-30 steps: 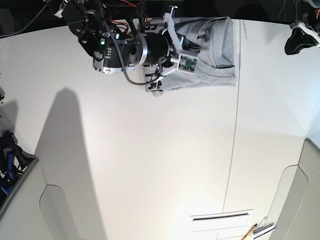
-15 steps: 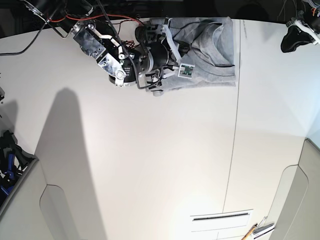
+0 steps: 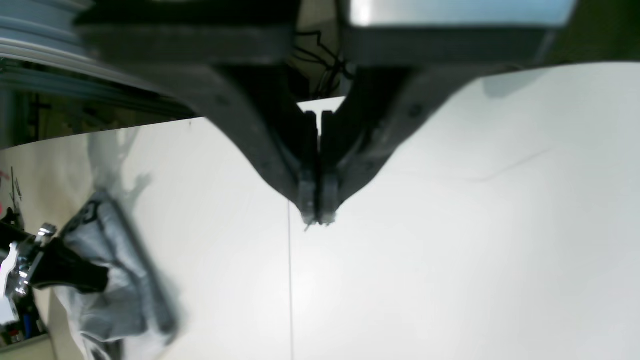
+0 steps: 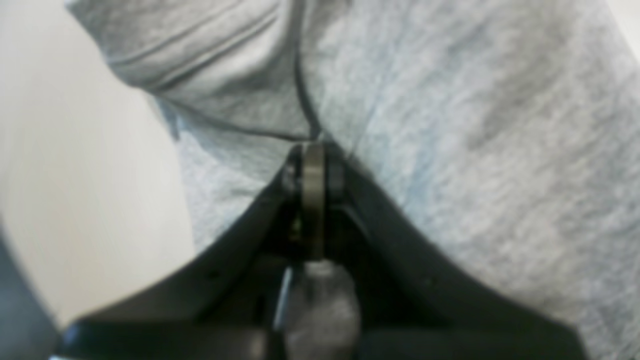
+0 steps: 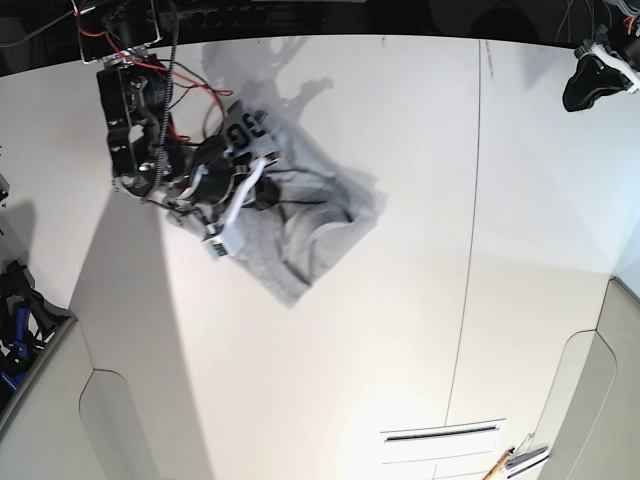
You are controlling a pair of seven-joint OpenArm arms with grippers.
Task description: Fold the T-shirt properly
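The heather-grey T-shirt (image 5: 300,235) hangs and lies in a bunched, slanted heap at the left middle of the white table (image 5: 400,330), with black lettering (image 5: 245,125) showing at its upper end. My right gripper (image 5: 275,198) is shut on a fold of the shirt; up close its tips (image 4: 312,155) pinch the grey cloth (image 4: 475,150) where the creases meet. My left gripper (image 5: 598,78) hovers at the far right back corner, shut and empty (image 3: 317,217) above bare table. In the left wrist view the T-shirt (image 3: 120,290) shows at the lower left.
A thin seam (image 5: 468,260) runs front to back across the table right of centre. Near the front edge there is a slot (image 5: 440,434) and a wooden-handled tool (image 5: 505,463). Dark gear with blue parts (image 5: 18,320) sits off the left edge.
The right arm has swung left and forward, dragging the T-shirt from the table's back centre to the left middle; it is still folded, now slanted and rumpled. The left gripper has stayed put.
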